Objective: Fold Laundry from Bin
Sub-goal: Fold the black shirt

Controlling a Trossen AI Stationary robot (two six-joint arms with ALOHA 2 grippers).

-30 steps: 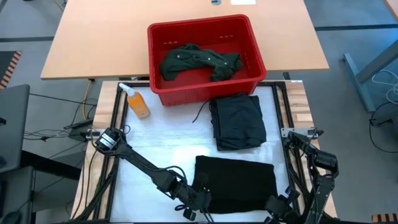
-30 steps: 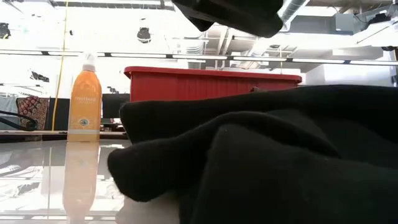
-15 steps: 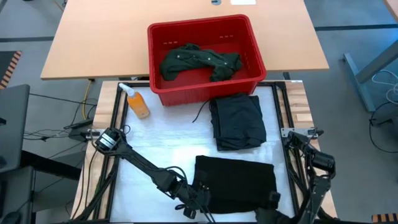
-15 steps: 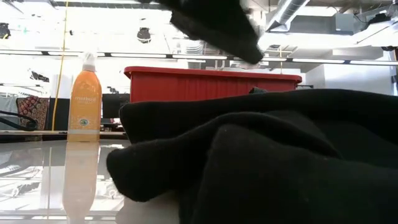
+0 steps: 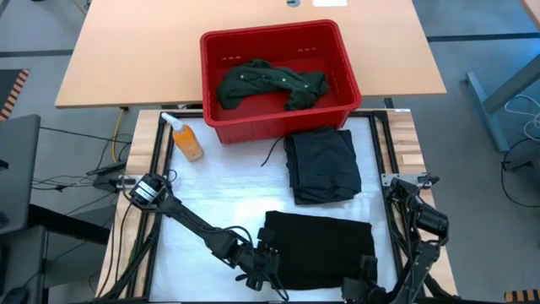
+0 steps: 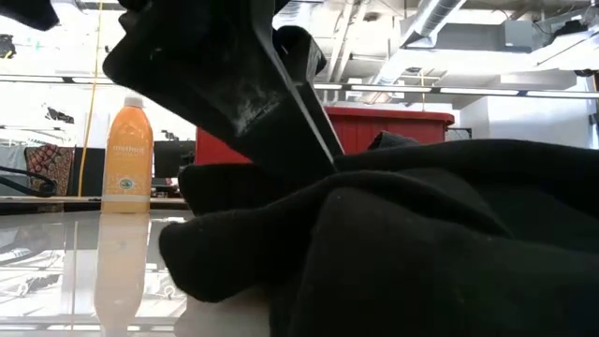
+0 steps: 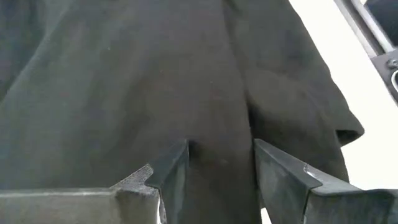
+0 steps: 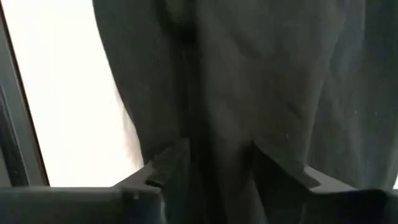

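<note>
Both end effectors sat at the near edge of the white surface [image 5: 219, 190], working a black garment [image 5: 325, 245] laid flat there. The left end effector [image 5: 263, 263] was at the garment's near left corner, the right end effector [image 5: 359, 283] at its near right corner. In each wrist view the fingers stood spread with black cloth lying between them, not squeezed; likely lined up to pinch the hem for a fold toward the far edge.

A folded dark piece [image 5: 322, 165] lay past it, toward the right side, probably a finished one parked out of the way. The red bin [image 5: 211, 80] stood at the far edge, overlapping the wooden desk [image 5: 126, 59] behind, with a dark green shirt [image 5: 270, 84] crumpled inside, not yet taken out. An orange bottle [image 5: 186, 139] lay just beside the bin's left near corner.

Grey floor and cables surrounded the rig; ceiling pipes and lights showed in the low view.
</note>
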